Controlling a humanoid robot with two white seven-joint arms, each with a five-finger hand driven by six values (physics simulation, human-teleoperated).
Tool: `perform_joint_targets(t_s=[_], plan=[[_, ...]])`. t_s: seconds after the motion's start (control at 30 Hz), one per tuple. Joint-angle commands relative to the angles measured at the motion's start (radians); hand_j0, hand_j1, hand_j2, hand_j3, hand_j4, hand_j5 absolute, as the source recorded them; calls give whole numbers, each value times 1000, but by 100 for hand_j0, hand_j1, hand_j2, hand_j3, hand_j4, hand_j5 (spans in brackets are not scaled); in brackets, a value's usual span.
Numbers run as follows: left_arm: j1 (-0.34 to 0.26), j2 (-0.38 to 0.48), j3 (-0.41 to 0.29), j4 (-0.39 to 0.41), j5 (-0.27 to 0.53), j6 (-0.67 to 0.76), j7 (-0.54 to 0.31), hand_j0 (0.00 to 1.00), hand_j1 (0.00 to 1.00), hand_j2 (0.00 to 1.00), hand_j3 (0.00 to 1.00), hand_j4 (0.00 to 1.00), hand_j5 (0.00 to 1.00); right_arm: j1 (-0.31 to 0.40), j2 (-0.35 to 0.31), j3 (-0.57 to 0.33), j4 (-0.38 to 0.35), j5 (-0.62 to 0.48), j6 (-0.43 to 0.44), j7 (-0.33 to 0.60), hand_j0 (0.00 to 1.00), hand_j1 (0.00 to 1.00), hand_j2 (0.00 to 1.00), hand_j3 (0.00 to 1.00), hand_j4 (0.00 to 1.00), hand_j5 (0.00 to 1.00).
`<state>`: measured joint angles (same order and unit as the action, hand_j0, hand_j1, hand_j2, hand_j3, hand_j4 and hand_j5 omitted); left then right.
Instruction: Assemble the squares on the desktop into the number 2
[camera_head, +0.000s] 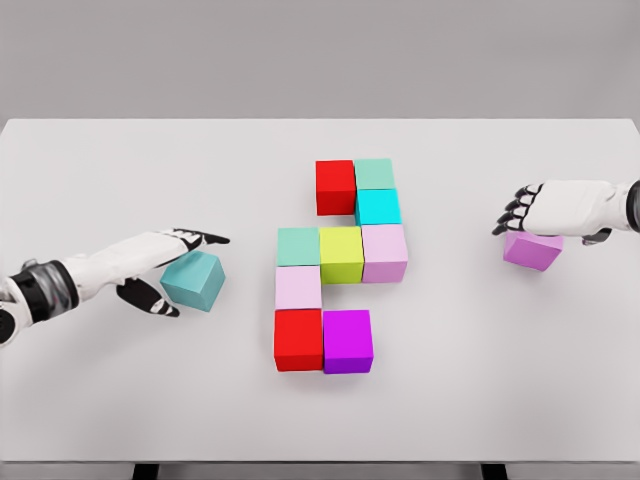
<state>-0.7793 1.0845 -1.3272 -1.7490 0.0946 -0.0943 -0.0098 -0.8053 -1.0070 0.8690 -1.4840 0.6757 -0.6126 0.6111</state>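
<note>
On the white bench (120, 160), nine cubes sit packed near the middle. At the top a red cube (335, 186) touches a pale green cube (374, 173) on its right; a cyan cube (378, 206) sits directly below the green one. The middle row runs mint cube (298, 246), yellow-green cube (341, 253), pale pink cube (385, 251), side by side and touching. Below the mint one is a light pink cube (298, 287), and under that a second red cube (298, 338) with a magenta cube (348, 340) touching its right side.

The left robot hand (170, 262) comes in from the lower left and is open around a teal cube (194, 281), fingers over its top and the thumb below its near-left side. This cube stands apart from the cluster, with a clear strip of bench between it and the mint and light pink cubes.

The right robot hand (535, 210) reaches in from the right edge, its curled fingers lying over the top of a purple-pink cube (533, 250); it has not yet closed on it. That cube is well apart from the cluster, with a wide bare stretch between it and the pale pink cube.

Both outer cubes lie well inside the bench edges. The far edge and the near edge are each well clear of the cluster.
</note>
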Motion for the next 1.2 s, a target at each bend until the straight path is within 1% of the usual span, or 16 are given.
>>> perform_joint_targets(t_s=[0.0, 0.03, 0.1, 0.13, 0.23, 0.47, 0.53, 0.63, 0.7, 0.77, 0.87, 0.9, 1.03, 1.1, 1.13, 1.17], plan=[[0, -12, 0, 8, 1, 1, -1, 100, 100, 100, 100, 100, 100, 0, 1, 1, 7, 2, 2, 0, 100, 100, 100, 100, 100, 100], [0, -14, 0, 6, 1, 1, -1, 98, 98, 98, 98, 98, 98, 2, 1, 1, 8, 5, 2, 0, 100, 100, 100, 100, 100, 100], [3, -21, 0, 8, 1, 2, -1, 83, 83, 83, 83, 83, 83, 0, 8, 1, 13, 5, 2, 0, 100, 100, 100, 100, 100, 100], [5, -21, 0, 8, 1, 1, -1, 78, 78, 78, 78, 78, 78, 0, 8, 19, 13, 8, 2, 0, 100, 100, 100, 100, 100, 100], [8, -23, -1, 22, 1, 1, -1, 73, 73, 73, 73, 73, 73, -6, 10, 19, 16, 18, 2, 0, 100, 100, 100, 100, 100, 100], [9, -31, 0, 23, 5, 1, -1, 42, 42, 42, 42, 42, 42, -8, 18, 18, 33, 15, 2, 0, 99, 99, 99, 99, 99, 99], [9, -32, 0, 23, 8, 1, 1, 40, 40, 40, 40, 40, 40, -8, 18, 19, 31, 15, 2, 0, 99, 99, 99, 99, 99, 99], [6, -35, 6, 23, 11, 1, 1, 36, 36, 36, 36, 36, 36, -8, 16, 18, 33, 13, 2, 0, 85, 85, 85, 85, 85, 85], [-9, -37, 9, 23, 14, 5, 1, 35, 35, 35, 35, 35, 35, -8, 16, 18, 33, 11, 2, 0, 84, 84, 84, 84, 84, 84], [-26, -77, 32, 25, 16, 60, -1, 35, 35, 35, 35, 35, 35, -8, 16, 16, 33, 10, 2, 0, 76, 76, 76, 76, 76, 76], [-80, -149, 37, 26, 20, 166, -1, 35, 35, 35, 35, 35, 35, -8, 16, 16, 31, 4, 2, 0, 73, 73, 73, 73, 73, 73], [-97, -173, 39, 38, 42, 197, -1, 35, 35, 35, 35, 35, 35, -8, 16, 16, 31, 4, 2, 0, 73, 73, 73, 73, 73, 73], [-144, -331, 54, 172, 47, 286, -1, 35, 35, 35, 35, 35, 35, -8, 19, 18, 30, 4, 2, 0, 70, 70, 70, 70, 70, 70], [-150, -411, 95, 272, 62, 312, -1, 35, 35, 35, 35, 35, 35, -8, 19, 19, 30, 4, 2, 0, 68, 68, 68, 68, 68, 68], [-167, -454, 97, 327, 63, 312, -1, 35, 35, 35, 35, 35, 35, -8, 18, 30, 30, 4, 2, 0, 73, 73, 73, 73, 73, 73], [-176, -498, 98, 385, 63, 318, -1, 35, 35, 35, 35, 35, 35, -8, 16, 34, 30, 4, 2, 0, 92, 92, 92, 92, 92, 92]])
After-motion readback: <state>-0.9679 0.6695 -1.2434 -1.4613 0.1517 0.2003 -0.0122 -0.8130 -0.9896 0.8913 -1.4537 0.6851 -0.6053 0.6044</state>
